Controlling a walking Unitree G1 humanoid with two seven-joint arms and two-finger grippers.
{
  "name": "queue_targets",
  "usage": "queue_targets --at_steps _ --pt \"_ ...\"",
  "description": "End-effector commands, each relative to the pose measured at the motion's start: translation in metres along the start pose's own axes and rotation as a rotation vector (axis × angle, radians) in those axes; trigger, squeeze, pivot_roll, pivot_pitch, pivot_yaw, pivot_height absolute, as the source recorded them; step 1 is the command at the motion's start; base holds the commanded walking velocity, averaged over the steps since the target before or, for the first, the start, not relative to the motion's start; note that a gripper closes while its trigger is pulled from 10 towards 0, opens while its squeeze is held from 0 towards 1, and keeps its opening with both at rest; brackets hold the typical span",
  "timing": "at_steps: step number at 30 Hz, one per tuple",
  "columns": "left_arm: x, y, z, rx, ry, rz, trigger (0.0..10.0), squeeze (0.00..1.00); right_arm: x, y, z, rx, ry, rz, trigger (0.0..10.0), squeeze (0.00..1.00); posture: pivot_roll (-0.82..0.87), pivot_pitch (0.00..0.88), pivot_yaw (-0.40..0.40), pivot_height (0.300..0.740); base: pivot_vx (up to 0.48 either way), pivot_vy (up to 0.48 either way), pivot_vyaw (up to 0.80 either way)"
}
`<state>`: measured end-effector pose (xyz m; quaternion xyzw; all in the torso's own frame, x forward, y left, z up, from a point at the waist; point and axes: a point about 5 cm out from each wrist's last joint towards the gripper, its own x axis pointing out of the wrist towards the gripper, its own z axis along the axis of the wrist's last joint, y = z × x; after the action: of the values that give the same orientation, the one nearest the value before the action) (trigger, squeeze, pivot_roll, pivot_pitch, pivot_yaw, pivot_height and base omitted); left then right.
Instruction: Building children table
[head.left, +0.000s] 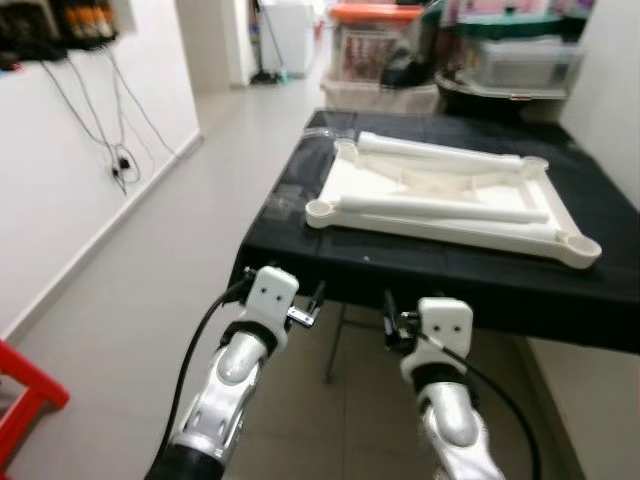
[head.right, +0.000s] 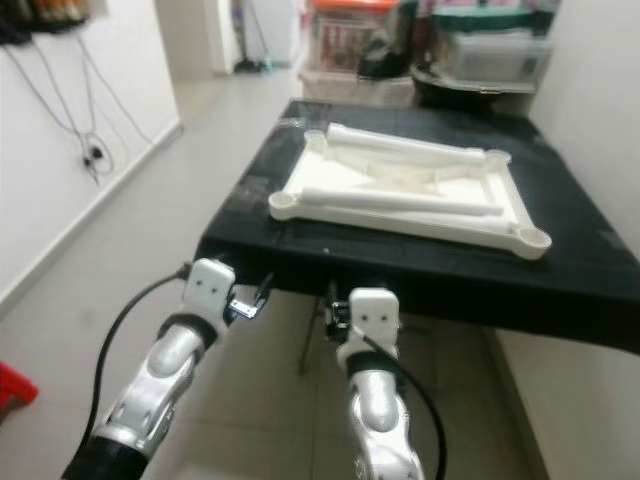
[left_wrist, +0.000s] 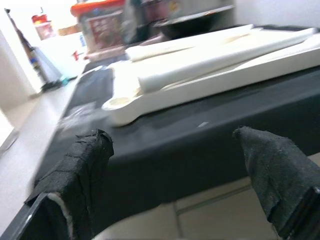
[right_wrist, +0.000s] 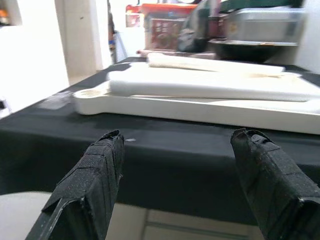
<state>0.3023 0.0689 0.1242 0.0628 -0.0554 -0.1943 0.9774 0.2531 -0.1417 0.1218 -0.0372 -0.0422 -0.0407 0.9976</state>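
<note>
A white children's table top (head.left: 452, 233) lies upside down on a black table (head.left: 440, 282), with round sockets at its corners (head.left: 319, 209). Two white tube legs rest across it, one near (head.left: 440, 207) and one far (head.left: 440, 150). Both grippers hover just before the black table's front edge, slightly above its surface. My left gripper (head.left: 316, 297) is open, its taped fingers (left_wrist: 85, 165) spread wide toward the table top's near-left socket (left_wrist: 120, 103). My right gripper (head.left: 395, 318) is also open and empty, with its fingers (right_wrist: 95, 175) facing the white frame (right_wrist: 200, 107).
A white wall with hanging cables (head.left: 120, 165) runs along the left of a tiled corridor (head.left: 180, 230). A red object (head.left: 25, 405) sits low at the left. Storage boxes (head.left: 375, 40) and a grey bin (head.left: 520, 60) crowd the table's far end. A wall stands close on the right.
</note>
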Motion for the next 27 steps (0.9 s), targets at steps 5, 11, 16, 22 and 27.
queue_targets --at_steps 5,11,16,22,27 --pt "0.002 -0.005 0.002 0.001 -0.012 -0.020 10.0 0.00 0.000 -0.008 0.001 0.003 -0.017 -0.035 10.0 0.00 0.09 0.000 -0.021 0.740 0.319 0.000 0.00" --pt "0.003 -0.002 0.004 0.008 -0.020 -0.020 10.0 0.00 0.001 -0.009 0.002 0.010 -0.025 -0.047 10.0 0.00 0.09 0.000 -0.020 0.740 0.321 0.000 0.00" --pt "0.003 0.001 0.004 0.013 -0.020 -0.018 10.0 0.00 0.003 -0.008 0.007 0.019 -0.044 -0.059 10.0 0.00 0.10 0.000 -0.017 0.740 0.322 0.000 0.00" --pt "0.005 0.006 0.008 0.021 -0.036 -0.015 10.0 0.00 0.006 -0.010 0.012 0.026 -0.067 -0.075 10.0 0.00 0.10 0.000 -0.017 0.740 0.323 0.000 -0.16" --pt "0.009 0.010 0.011 0.020 -0.047 -0.001 10.0 0.00 0.008 -0.011 0.016 0.026 -0.084 -0.085 10.0 0.00 0.10 0.000 -0.017 0.740 0.322 0.000 -0.74"
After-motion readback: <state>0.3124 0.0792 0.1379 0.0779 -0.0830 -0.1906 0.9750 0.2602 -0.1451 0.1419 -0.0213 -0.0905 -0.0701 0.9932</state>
